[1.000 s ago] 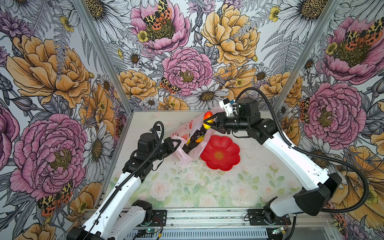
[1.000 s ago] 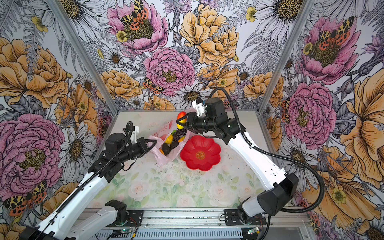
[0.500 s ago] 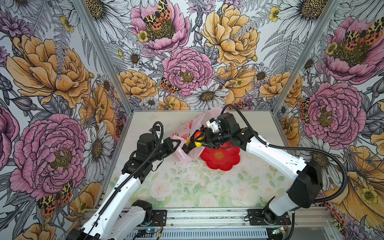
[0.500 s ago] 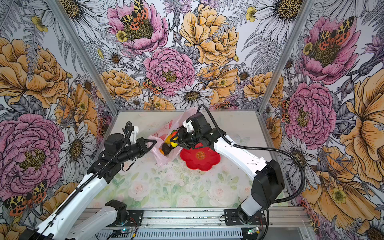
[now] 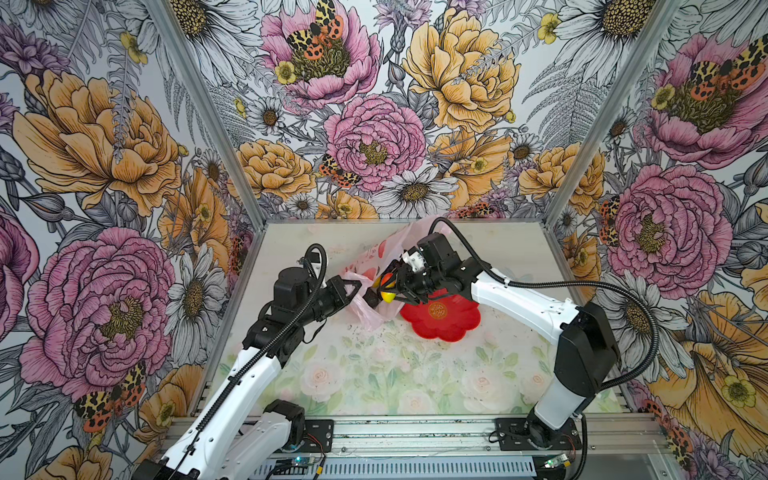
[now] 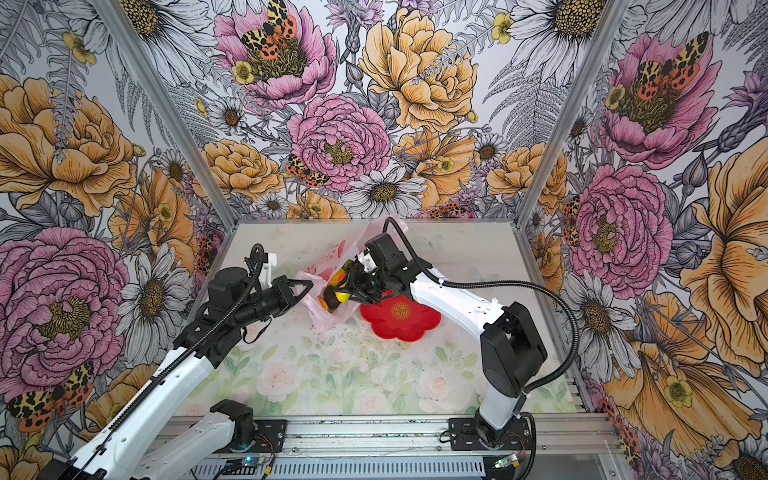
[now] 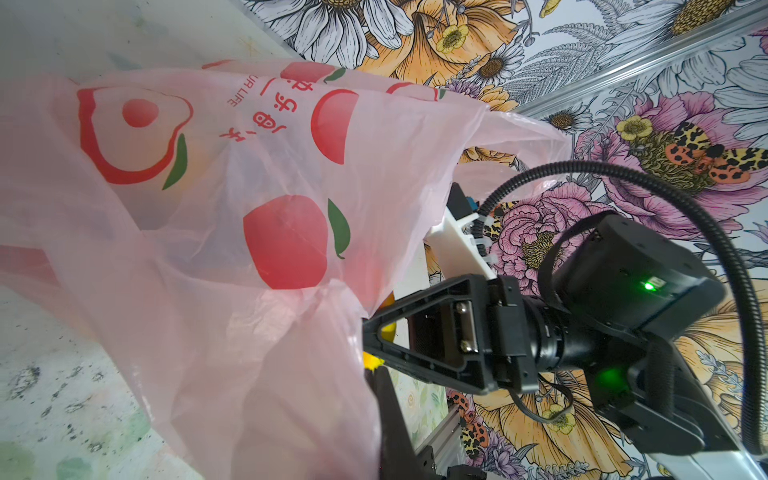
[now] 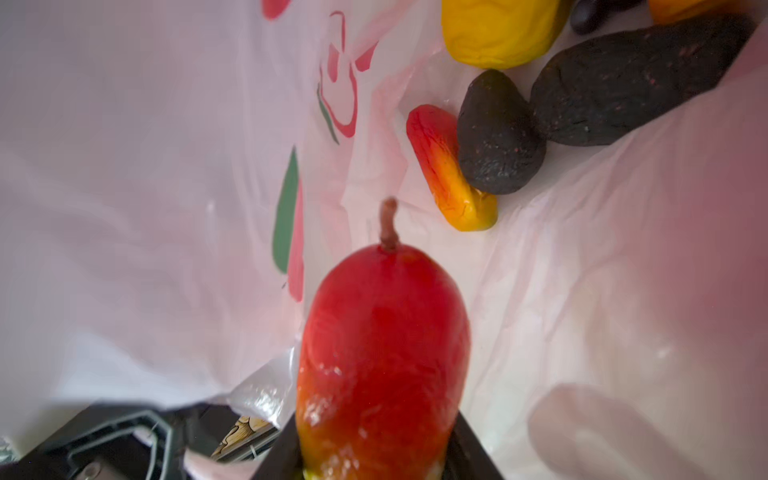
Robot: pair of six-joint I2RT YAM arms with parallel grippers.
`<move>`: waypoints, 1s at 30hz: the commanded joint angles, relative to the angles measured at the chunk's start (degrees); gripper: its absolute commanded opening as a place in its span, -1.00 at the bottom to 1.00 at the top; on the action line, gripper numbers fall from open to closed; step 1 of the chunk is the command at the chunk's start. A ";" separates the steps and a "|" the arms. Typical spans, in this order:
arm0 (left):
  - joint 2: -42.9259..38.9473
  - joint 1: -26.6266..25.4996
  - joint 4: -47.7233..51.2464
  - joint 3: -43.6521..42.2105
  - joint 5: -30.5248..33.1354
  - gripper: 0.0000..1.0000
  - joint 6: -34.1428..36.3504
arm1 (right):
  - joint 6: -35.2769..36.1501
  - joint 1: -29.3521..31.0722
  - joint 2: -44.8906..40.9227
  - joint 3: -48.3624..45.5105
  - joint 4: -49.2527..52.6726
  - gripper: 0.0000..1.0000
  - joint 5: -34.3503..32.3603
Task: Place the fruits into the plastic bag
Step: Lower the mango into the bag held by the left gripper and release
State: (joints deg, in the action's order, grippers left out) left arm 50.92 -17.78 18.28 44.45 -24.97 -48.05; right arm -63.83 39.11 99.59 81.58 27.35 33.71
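Observation:
The pink plastic bag (image 5: 388, 249) (image 6: 330, 259) (image 7: 249, 208) lies at mid-table with its mouth held up. My left gripper (image 5: 359, 287) (image 6: 309, 286) is shut on the bag's near rim. My right gripper (image 5: 392, 286) (image 6: 347, 289) (image 8: 378, 457) is shut on a red-yellow fruit (image 8: 382, 332) (image 5: 387, 296) with a brown stem, and reaches into the bag's mouth. In the right wrist view two dark avocados (image 8: 498, 137) (image 8: 631, 79), a yellow fruit (image 8: 498, 33) and a red-orange fruit (image 8: 449, 174) lie on the bag's floor.
A red flower-shaped plate (image 5: 444, 320) (image 6: 405, 322) sits on the table just right of the bag, under my right wrist. Flowered walls close in the back and both sides. A metal rail runs along the table's front edge.
My right gripper has come down and to the left with the red-yellow fruit, from above the bag's far side into its mouth. The left arm has held still.

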 commanded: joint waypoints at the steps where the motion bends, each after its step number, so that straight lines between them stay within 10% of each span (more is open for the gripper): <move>1: -1.56 -0.34 0.79 -0.68 -0.06 -1.00 0.73 | -0.72 0.60 2.59 4.48 -1.16 -0.31 -0.17; 30: -6.64 2.40 3.93 -1.03 0.17 -1.00 0.20 | -1.12 4.85 20.66 16.93 -1.07 -0.31 3.31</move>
State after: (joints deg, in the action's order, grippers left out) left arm 45.32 -15.94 21.82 44.12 -24.97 -48.05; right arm -64.95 43.59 118.10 96.66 26.85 36.07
